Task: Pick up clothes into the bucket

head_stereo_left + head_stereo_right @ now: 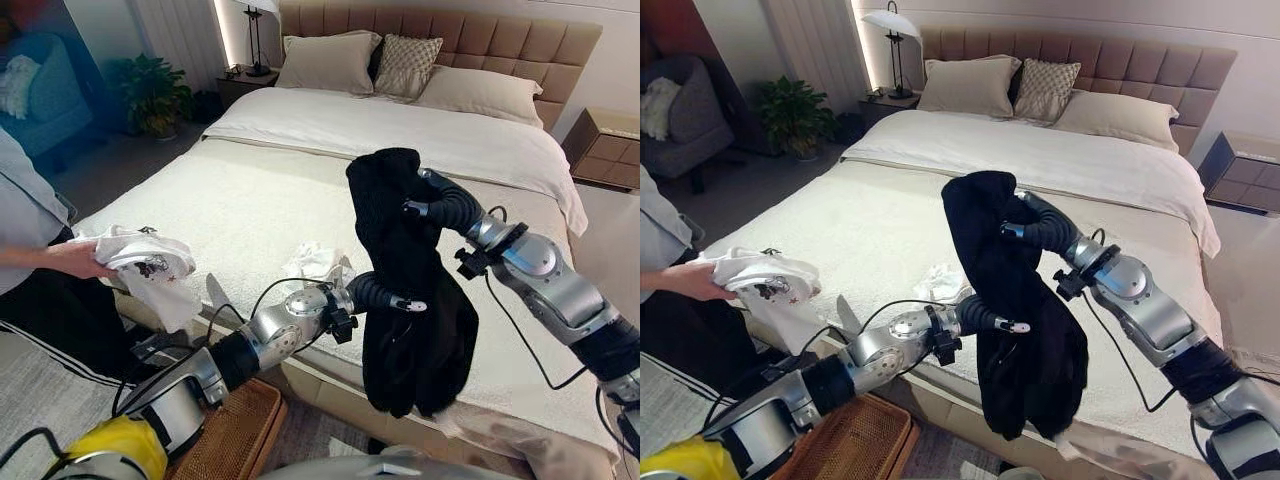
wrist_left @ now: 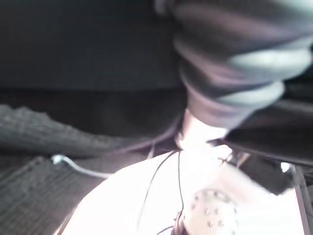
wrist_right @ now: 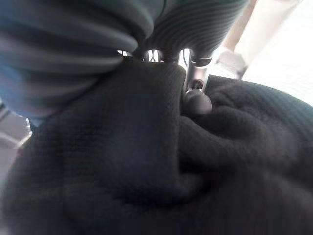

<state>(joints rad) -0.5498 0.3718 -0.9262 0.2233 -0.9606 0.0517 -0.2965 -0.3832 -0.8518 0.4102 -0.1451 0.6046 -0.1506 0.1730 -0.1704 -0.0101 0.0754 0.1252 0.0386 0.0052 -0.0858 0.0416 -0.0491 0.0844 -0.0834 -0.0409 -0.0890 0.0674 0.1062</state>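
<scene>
So the robot has the black sweater [image 1: 410, 290] lifted clear of the bed [image 1: 260, 200], hanging long and limp in front of the mattress edge. The right hand [image 1: 425, 208] is up at the top of the garment with knit bunched around it; in the right wrist view the fabric is wadded right under the ribbed cover and one dark fingertip [image 3: 196, 102] is pressed into a fold, so it reads as fingers curled into the cloth. The left hand [image 1: 392, 300] is lower down, at the middle of the sweater. Honestly can't tell what its fingers are doing, since only one light-tipped finger shows plainly, in front of the fabric.

The wicker basket [image 1: 225, 435] sits on the floor below the left arm, well off to the left of where the sweater is dangling.

What could go wrong from here:

- The hem hangs low and off to the side of the basket. If the arms swing over without bunching it up, the tail probably drapes over the rim or lands on the floor.
- The top hold looks like a handful of loose knit, so a quick swing could let it slide out.
- A person's hand [image 1: 75, 260] is holding a white garment [image 1: 150, 260] just beside the bed's near corner, close to the path toward the basket, so a wide sweep could clip it.
- A small white cloth [image 1: 318, 262] lies on the bed near the edge, and the sweater could drag it off.
</scene>
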